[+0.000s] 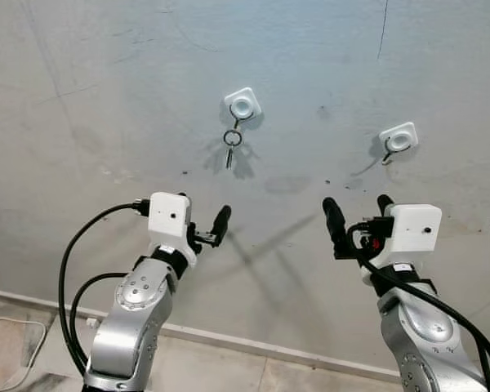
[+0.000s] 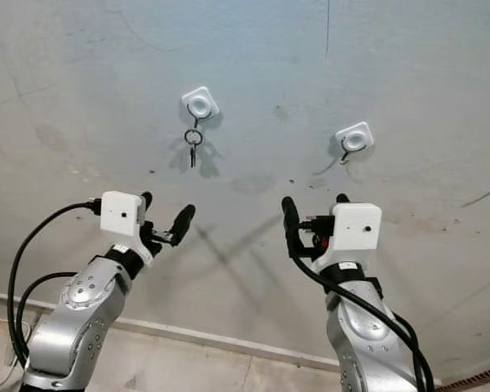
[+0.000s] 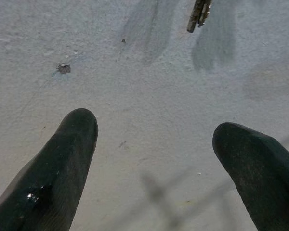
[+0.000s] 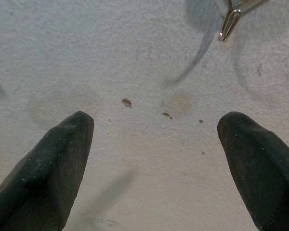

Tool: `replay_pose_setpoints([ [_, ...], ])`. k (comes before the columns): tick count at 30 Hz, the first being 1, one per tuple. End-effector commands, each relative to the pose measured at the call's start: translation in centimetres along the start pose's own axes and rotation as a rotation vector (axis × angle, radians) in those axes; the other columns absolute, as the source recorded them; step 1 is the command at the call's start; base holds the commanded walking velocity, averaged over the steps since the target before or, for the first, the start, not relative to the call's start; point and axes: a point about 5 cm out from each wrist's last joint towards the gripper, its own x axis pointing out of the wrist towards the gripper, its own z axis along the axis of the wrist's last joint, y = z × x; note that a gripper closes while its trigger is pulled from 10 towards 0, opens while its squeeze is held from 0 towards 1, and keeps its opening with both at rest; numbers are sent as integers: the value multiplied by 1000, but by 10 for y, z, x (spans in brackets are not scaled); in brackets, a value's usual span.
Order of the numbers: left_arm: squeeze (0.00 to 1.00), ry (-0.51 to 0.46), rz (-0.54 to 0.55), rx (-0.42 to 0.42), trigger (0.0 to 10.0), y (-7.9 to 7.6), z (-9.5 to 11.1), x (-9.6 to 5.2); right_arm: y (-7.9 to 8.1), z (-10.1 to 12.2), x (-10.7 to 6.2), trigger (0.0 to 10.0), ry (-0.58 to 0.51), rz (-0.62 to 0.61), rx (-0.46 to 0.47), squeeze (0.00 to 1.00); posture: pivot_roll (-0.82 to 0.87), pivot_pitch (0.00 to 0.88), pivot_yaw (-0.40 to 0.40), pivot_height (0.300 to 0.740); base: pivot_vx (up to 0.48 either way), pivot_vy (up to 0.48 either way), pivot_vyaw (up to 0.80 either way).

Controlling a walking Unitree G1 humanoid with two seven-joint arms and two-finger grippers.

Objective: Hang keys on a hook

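The keys [image 1: 232,145] are seen hanging vertically from the upper-centre hook [image 1: 242,106], above the nearer, released left pincer [image 1: 202,222]; the right pincer [image 1: 358,214] is likewise released.

Head stereo pair facing a grey wall [image 1: 82,98] from near, both eyes sharing two white hooks, wrist cameras close to the wall, left wrist catching the hanging keys [image 3: 198,14], right wrist the empty hook [image 4: 229,21]
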Motion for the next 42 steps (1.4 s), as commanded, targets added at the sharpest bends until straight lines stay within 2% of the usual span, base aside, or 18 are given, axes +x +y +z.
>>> replay_pose_setpoints([
  [1,0,-9,-13,9,10000,-3,3,1,-2,7,0,10000,-27,-2,-1,0,59,20,-115,740,0,0,0],
  [20,0,2,-10,43,10000,-3,4,1,1,5,4,10000,-22,9,9,0,75,26,-107,740,0,0,0],
  [30,0,0,-1,58,10000,2,7,2,-1,2,2,10000,-12,12,0,0,81,22,-101,740,-247,0,0],
  [38,0,25,0,82,10000,9,2,-4,-18,-3,-5,10000,17,13,-68,0,80,19,-94,740,-283,0,0],
  [42,0,32,-2,90,10000,11,1,-5,-34,-2,-7,10000,22,-4,-113,0,78,16,-92,740,-285,0,0],
])
